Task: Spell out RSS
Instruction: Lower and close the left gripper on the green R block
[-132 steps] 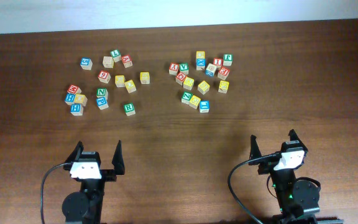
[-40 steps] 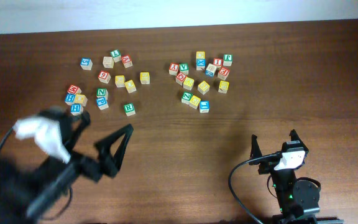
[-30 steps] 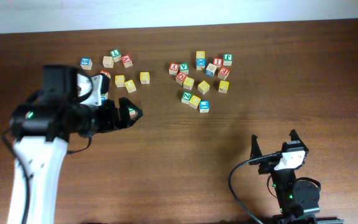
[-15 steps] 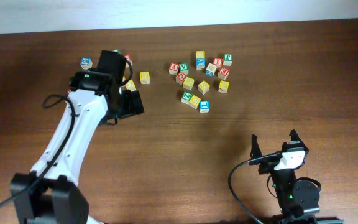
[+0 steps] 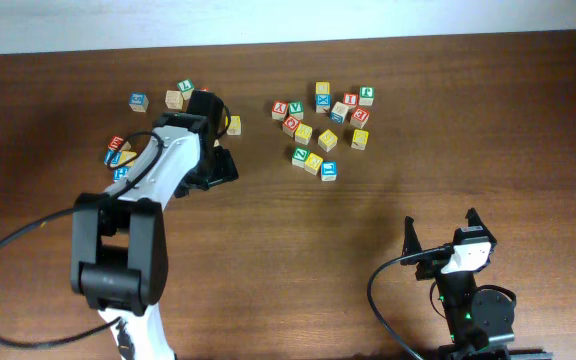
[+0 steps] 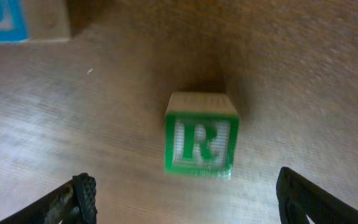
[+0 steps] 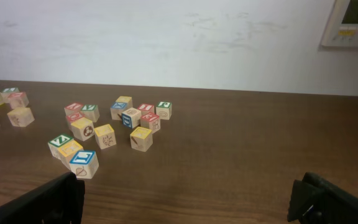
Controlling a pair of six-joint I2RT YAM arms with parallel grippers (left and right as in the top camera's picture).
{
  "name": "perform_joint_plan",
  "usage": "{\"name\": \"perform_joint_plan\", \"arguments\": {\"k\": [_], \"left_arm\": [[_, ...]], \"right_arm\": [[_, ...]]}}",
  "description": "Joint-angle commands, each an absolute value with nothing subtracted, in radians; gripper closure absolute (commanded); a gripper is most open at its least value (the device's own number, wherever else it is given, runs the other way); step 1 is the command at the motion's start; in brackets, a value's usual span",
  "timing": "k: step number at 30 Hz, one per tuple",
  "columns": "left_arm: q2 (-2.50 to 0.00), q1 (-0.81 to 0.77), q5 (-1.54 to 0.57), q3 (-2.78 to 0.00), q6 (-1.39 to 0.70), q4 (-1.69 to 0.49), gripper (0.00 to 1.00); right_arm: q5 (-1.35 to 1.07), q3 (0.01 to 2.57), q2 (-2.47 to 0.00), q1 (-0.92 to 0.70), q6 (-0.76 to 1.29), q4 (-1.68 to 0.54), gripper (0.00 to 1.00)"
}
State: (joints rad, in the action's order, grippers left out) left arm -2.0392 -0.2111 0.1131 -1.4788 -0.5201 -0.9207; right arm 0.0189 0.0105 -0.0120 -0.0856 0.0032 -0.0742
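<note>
Green R cube (image 6: pixel 201 143): flat on the table (image 5: pixel 368 250), R face toward the left wrist camera, lying between the two fingers' lines and ahead of their tips, touched by neither; hidden under the gripper in the overhead view.
Left gripper (image 6: pixel 188 199): spread wide, holding nothing, low over the R cube at the near edge of the left cluster.
Left arm (image 5: pixel 158 180): extended across that cluster.
Yellow cubes (image 5: pixel 233 125): one just beside the left arm, others in the right cluster; letters too small to read.
Blue cube (image 6: pixel 5 18): near the R cube, apart from it.
Right gripper (image 7: pixel 191 199): spread, empty, well apart from all cubes.
</note>
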Motion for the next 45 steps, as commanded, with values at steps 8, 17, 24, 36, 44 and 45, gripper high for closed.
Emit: {"name": "perform_joint_plan", "arguments": {"k": [8,17,24,36,44,45], "left_arm": [[-2.101,-0.213,0.128,-1.487,-0.47,-0.8,0.29],[-2.185,-0.213,0.118,-1.487,-0.47,-0.793,0.38],[-2.184,-0.201,0.059,-1.489,-0.47,-0.794,0.61],[-2.182,-0.182,0.037,-1.516,-0.469,-0.833,0.78],[-2.177,-0.182,0.037,-1.655,-0.439,-1.012,0.81],[-2.173,-0.182,0.036,-1.672,-0.432,-1.041,0.81]], "right_arm": [[0.031,0.006,-0.003,-0.076,0.008,-0.08,0.02],[0.031,0.006,-0.003,-0.076,0.008,-0.08,0.02],[0.031,0.006,-0.003,-0.076,0.008,-0.08,0.02],[0.031,0.006,-0.003,-0.076,0.008,-0.08,0.01],[0.031,0.006,-0.003,-0.076,0.008,-0.08,0.02],[0.031,0.006,-0.003,-0.076,0.008,-0.08,0.02]]}}
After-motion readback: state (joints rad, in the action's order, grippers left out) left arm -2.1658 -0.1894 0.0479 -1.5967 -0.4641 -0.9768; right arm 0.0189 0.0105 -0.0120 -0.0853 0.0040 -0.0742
